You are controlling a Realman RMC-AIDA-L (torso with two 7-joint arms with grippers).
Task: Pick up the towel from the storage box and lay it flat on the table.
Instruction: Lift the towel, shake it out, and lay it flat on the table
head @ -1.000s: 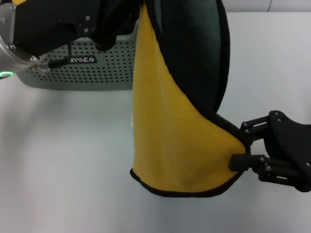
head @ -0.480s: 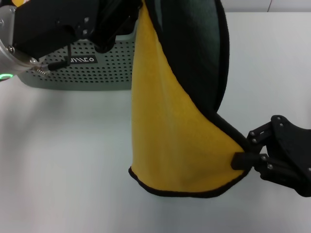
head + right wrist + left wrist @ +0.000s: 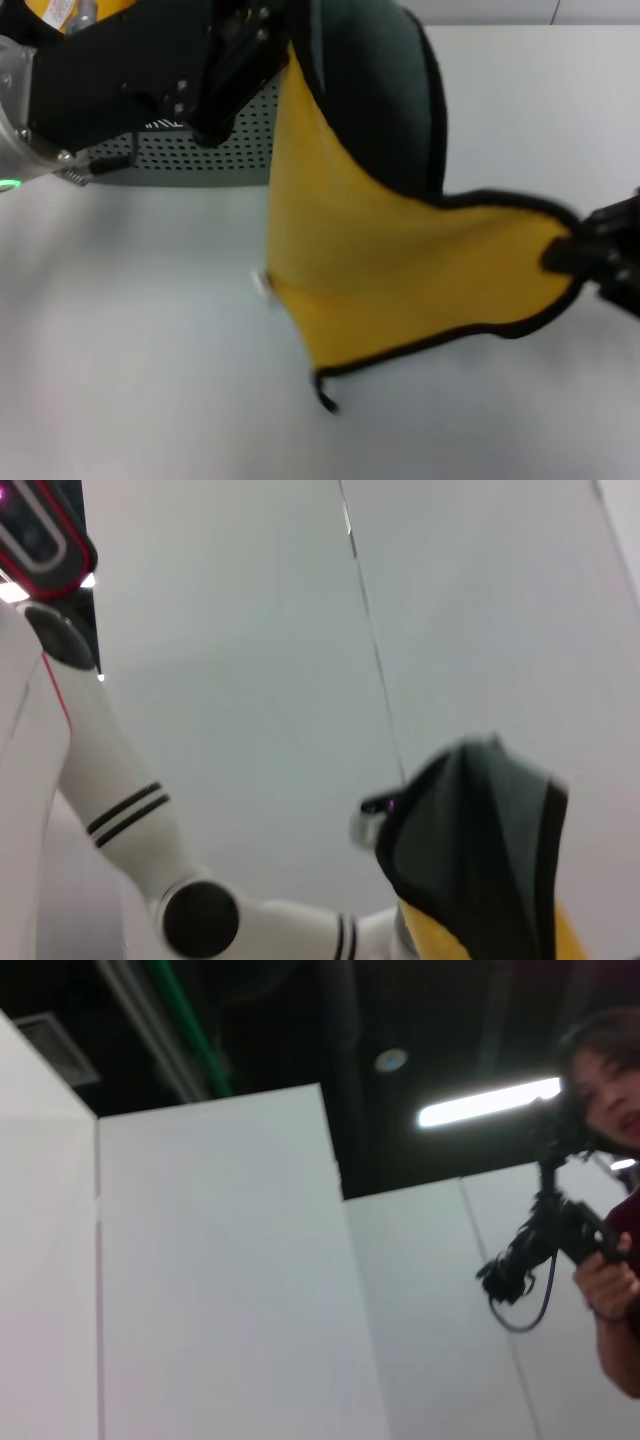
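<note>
The yellow towel (image 3: 400, 270) with black edging hangs stretched in the air over the white table (image 3: 130, 350). Its dark grey-green reverse shows at the top. My left gripper (image 3: 275, 45) holds the upper corner high at the top of the head view, shut on the cloth. Far to the right, my right gripper (image 3: 572, 255) is shut on another corner, so the yellow face spreads sideways between the two. The loose lower corner dangles just above the table. The towel (image 3: 480, 830) also fills a corner of the right wrist view. The sage storage box (image 3: 190, 150) stands behind the left arm, mostly hidden.
White tabletop lies open in front of and to the left of the towel. The left wrist view shows only wall panels, a dark ceiling and a person holding a camera rig (image 3: 545, 1245).
My right gripper has pulled its corner of the towel to the right and farther back. The cloth went from hanging narrow to spread wide, and its lower edge rose.
</note>
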